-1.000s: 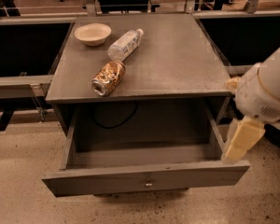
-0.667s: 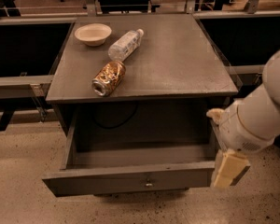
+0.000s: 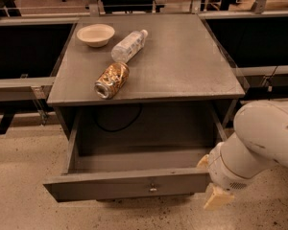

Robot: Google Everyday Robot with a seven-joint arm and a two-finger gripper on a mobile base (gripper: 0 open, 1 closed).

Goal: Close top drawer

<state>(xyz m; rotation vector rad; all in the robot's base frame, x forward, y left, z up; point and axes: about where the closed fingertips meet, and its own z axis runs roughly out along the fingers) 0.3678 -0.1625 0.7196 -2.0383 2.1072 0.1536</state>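
Observation:
The top drawer (image 3: 129, 185) is pulled far out of the grey cabinet. It is wide, shallow and empty, with a long flat grey front and a small brass knob (image 3: 153, 189) at its centre. My gripper (image 3: 215, 196) hangs at the end of the white arm (image 3: 264, 138), low at the right. It sits right at the right end of the drawer front, just in front of it. I cannot tell whether it touches the front. The lower drawers are out of view.
On the cabinet top (image 3: 182, 66) lie a cream bowl (image 3: 95, 34), a clear plastic bottle (image 3: 128, 46) on its side and a crushed brown can (image 3: 112, 80). A dark cable (image 3: 117, 123) hangs at the back of the drawer cavity. Speckled floor (image 3: 19, 176) lies in front.
My arm has come down and to the left, from beside the drawer's right wall to the right end of the drawer front. The drawer has not moved.

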